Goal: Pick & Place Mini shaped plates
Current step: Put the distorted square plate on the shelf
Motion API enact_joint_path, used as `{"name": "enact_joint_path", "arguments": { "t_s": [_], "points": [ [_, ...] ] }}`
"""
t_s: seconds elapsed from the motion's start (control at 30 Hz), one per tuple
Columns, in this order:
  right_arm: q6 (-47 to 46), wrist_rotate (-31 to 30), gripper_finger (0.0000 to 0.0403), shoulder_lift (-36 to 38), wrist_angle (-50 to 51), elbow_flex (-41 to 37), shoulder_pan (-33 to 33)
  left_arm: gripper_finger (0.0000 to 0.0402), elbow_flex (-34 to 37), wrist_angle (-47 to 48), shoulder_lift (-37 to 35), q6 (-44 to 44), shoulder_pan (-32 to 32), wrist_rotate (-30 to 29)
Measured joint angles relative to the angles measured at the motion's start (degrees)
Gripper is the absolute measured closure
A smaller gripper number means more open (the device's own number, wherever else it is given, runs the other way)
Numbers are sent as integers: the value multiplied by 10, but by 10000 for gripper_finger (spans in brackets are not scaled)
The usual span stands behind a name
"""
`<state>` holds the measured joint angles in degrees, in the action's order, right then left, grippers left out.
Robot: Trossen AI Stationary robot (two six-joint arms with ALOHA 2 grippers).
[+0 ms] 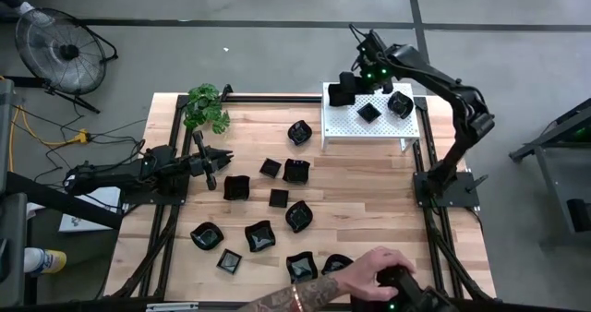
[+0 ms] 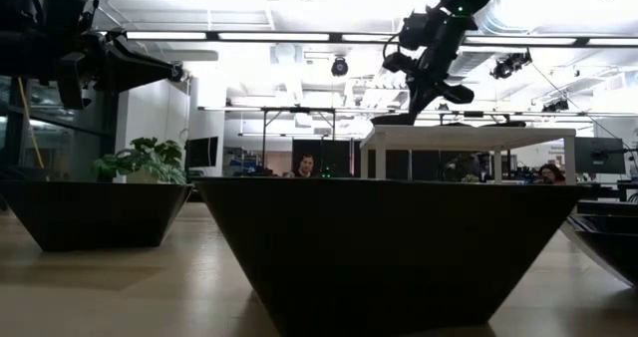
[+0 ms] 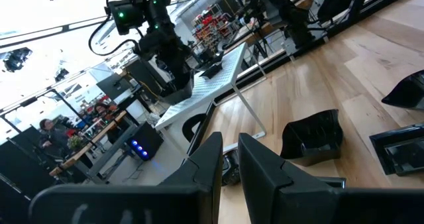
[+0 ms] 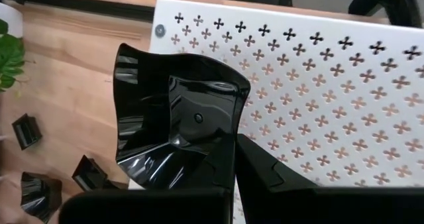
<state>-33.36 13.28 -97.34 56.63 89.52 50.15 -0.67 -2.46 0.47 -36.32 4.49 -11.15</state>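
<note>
- The desk [image 1: 369, 192] is pale wood; the white perforated rack [image 1: 346, 127] stands at its far right corner
- The right gripper [image 4: 233, 148] hangs over the rack's left end; its claw is pinched tight on the rim of a wavy black plate [image 4: 169, 121]
- The left gripper [image 1: 211, 160] waits at the desk's left edge, claw nearly closed, holding nothing
- Two mini plates [image 1: 368, 112] lie on the rack; others [image 1: 259, 236] are scattered mid-desk and along the near edge
- A person's hand [image 1: 369, 273] rests at the near edge

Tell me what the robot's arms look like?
Both arms are dark and jointed, like thin black tubes. The right arm has little green lights by its gripper. The left gripper has two flat black fingers.
</note>
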Motion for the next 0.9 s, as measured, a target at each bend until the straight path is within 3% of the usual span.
{"name": "enact_joint_path", "arguments": {
  "t_s": [0.9],
  "points": [
    [9, 2, 402, -2, 16, 0, 5, 356, 0, 0, 0, 0, 0, 0]
  ]
}}
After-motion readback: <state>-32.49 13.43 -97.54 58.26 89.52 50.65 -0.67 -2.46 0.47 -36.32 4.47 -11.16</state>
